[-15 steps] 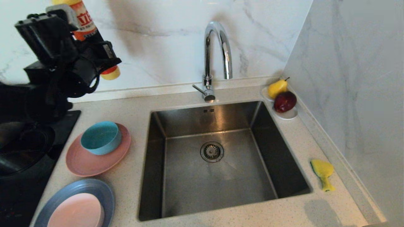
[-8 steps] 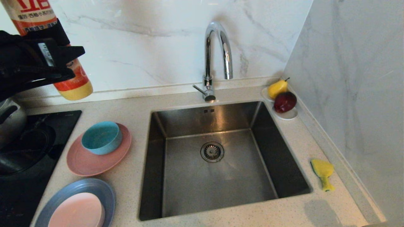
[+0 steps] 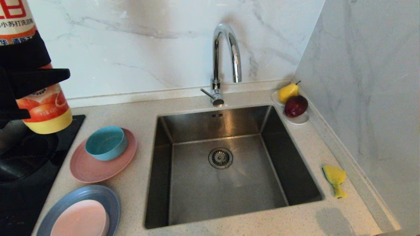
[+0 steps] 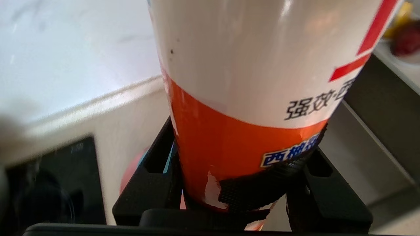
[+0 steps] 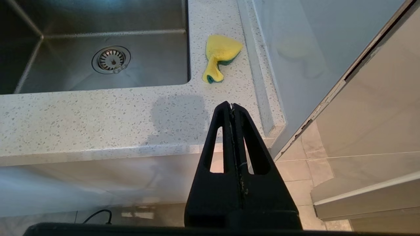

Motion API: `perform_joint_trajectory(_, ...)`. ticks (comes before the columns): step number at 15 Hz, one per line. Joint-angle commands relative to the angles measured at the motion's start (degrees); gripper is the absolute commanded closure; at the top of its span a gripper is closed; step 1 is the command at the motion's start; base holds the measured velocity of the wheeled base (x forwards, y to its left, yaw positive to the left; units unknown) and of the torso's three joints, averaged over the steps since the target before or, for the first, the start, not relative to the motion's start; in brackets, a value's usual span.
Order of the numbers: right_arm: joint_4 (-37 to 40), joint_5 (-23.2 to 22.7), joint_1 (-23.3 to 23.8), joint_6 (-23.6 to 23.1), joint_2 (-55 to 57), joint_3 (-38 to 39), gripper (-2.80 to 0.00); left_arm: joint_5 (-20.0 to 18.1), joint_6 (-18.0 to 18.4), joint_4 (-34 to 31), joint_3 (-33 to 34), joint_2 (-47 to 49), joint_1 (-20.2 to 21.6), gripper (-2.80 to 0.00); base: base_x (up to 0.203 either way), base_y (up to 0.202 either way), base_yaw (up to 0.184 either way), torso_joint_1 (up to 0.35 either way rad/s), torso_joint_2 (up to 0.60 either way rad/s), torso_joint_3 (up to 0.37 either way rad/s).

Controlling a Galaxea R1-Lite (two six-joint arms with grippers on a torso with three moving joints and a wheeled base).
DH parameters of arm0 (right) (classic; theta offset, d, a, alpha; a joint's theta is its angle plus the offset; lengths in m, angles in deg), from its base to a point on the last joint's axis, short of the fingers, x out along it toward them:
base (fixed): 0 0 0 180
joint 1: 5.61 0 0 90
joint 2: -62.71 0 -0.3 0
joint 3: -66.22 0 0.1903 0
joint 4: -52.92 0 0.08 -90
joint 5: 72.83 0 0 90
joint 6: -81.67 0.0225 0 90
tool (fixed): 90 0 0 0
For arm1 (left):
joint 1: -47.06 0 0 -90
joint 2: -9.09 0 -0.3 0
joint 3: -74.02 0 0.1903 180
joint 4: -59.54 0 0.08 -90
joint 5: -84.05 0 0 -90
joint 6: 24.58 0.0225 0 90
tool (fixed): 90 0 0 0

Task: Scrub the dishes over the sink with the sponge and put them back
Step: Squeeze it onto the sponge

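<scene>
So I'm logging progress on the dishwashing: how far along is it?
Nothing looks scrubbed yet. The left gripper holds a detergent bottle above the stove, the right gripper is parked shut. Sponge lies untouched; dishes stay stacked beside the empty sink.

Teal bowl (image 3: pixel 106 143) on salmon plate (image 3: pixel 98 167); pink bowl (image 3: pixel 80 219) on grey-blue plate (image 3: pixel 98 194); sponge (image 3: pixel 335 178) crumpled, counter R of sink (image 3: pixel 164 164).

I am looking at a home kitchen. A steel sink (image 3: pixel 226 164) with a curved tap (image 3: pixel 224 52) is set into a speckled stone bench (image 3: pixel 137 111) against marble-look walls. A black hob (image 3: pixel 36 154) sits to the left, with plates (image 3: pixel 98 168) and a bowl (image 3: pixel 106 143) beside it, and fruit (image 3: pixel 293 100) in the corner.
</scene>
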Motion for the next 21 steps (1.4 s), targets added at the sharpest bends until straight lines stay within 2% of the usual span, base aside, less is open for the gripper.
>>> perform_joint_trajectory(1, 0.1, 0.0, 0.0, 0.0, 0.0, 0.0, 0.0, -1.9, 3.5, 0.0, -0.8, 0.8, -2.3, 0.0, 0.0, 0.0, 0.0, 0.0, 0.0, 0.0)
perform_joint_trajectory(4, 0.0, 0.0, 0.0, 0.0, 0.0, 0.0, 0.0, -1.0, 8.5, 0.3, -0.9, 2.8, -10.2, 0.0, 0.0, 0.0, 0.0, 0.0, 0.0, 0.0)
perform_joint_trajectory(5, 0.0, 0.0, -0.1, 0.0, -0.1, 0.0, 0.0, 0.3, 11.4, 0.8, -1.1, 4.1, -12.1, 0.0, 0.0, 0.0, 0.0, 0.0, 0.0, 0.0)
perform_joint_trajectory(8, 0.0, 0.0, 0.0, 0.0, -0.1, 0.0, 0.0, 1.7, 17.4, 3.7, -2.3, 5.8, -14.6, 0.0, 0.0, 0.0, 0.0, 0.0, 0.0, 0.0)
perform_joint_trajectory(13, 0.0, 0.0, 0.0, 0.0, -0.1, 0.0, 0.0, 7.4, 18.3, 3.5, -15.6, 14.6, -15.6, 0.0, 0.0, 0.0, 0.0, 0.0, 0.0, 0.0)
perform_joint_trajectory(14, 0.0, 0.0, -0.1, 0.0, 0.0, 0.0, 0.0, 7.9, 20.0, 3.5, -18.1, 16.4, -16.6, 0.0, 0.0, 0.0, 0.0, 0.0, 0.0, 0.0)
perform_joint_trajectory(16, 0.0, 0.0, 0.0, 0.0, -0.1, 0.0, 0.0, 8.1, 25.3, 3.6, -19.7, 18.7, -19.4, 0.0, 0.0, 0.0, 0.0, 0.0, 0.0, 0.0)
perform_joint_trajectory(19, 0.0, 0.0, -0.1, 0.0, -0.1, 0.0, 0.0, 10.8, 26.5, 4.4, -21.5, 22.5, -22.7, 0.0, 0.0, 0.0, 0.0, 0.0, 0.0, 0.0)
perform_joint_trajectory(21, 0.0, 0.0, -0.1, 0.0, -0.1, 0.0, 0.0, 12.2, 26.5, 4.4, -25.3, 25.6, -25.4, 0.0, 0.0, 0.0, 0.0, 0.0, 0.0, 0.0)
